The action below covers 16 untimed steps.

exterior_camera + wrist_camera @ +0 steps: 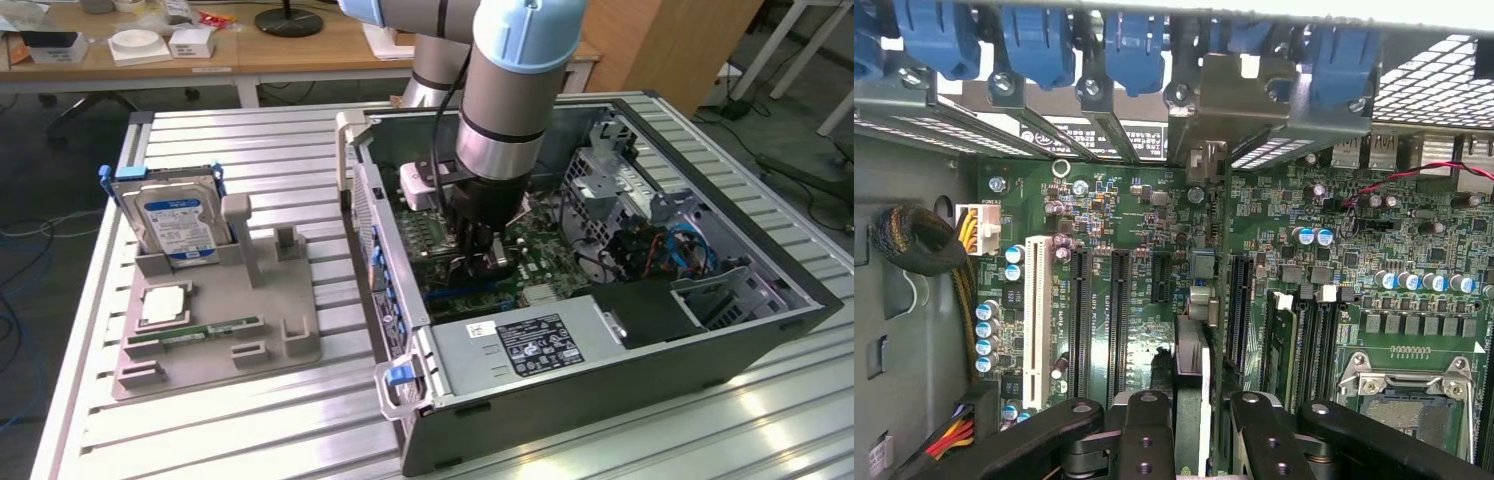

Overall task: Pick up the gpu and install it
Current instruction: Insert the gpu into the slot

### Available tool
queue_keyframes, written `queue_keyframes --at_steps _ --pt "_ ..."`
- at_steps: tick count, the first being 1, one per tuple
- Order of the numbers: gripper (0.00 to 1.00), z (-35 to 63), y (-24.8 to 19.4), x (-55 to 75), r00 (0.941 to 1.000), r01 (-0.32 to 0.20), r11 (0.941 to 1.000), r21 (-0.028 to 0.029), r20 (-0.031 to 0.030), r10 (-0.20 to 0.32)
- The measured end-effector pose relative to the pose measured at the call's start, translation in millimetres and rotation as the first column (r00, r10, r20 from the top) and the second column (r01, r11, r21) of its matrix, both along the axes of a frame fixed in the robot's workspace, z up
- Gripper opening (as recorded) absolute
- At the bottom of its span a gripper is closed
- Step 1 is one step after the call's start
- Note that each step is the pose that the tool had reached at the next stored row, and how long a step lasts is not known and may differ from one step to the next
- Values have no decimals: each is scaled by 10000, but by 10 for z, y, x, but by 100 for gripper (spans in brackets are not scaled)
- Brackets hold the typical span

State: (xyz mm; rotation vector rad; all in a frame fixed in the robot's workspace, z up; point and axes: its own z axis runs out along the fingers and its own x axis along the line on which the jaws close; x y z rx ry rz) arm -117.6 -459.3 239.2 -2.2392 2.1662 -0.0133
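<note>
hard drive [180,222]: stood upright in grey fixture [287,330] | RAM stick [200,331]: stood on long edge in fixture | CPU [163,305]: laid near RAM stick | fixture: set on slatted table [200,430]

Table [200,130]: ribbed bare metal, satin sheen. Holder tray [287,335]: matt grey plastic. Hard drive [174,215]: silver metal, glossy blue label. Motherboard [1154,215]: glossy green board. Slot latches [1134,45]: smooth blue plastic. Gripper [1199,435]: matt black links. The gpu [1192,375]: dull board edge.

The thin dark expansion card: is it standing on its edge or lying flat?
On edge: the thin dark expansion card shows edge-on, held in the gripper, over the green motherboard. Seated or not: cannot tell.
</note>
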Motion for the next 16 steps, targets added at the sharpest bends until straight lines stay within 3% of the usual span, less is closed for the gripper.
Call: queue_keyframes --at_steps 16 --pt "27 0 -2 0 10000 19 10000 0 0 -19"
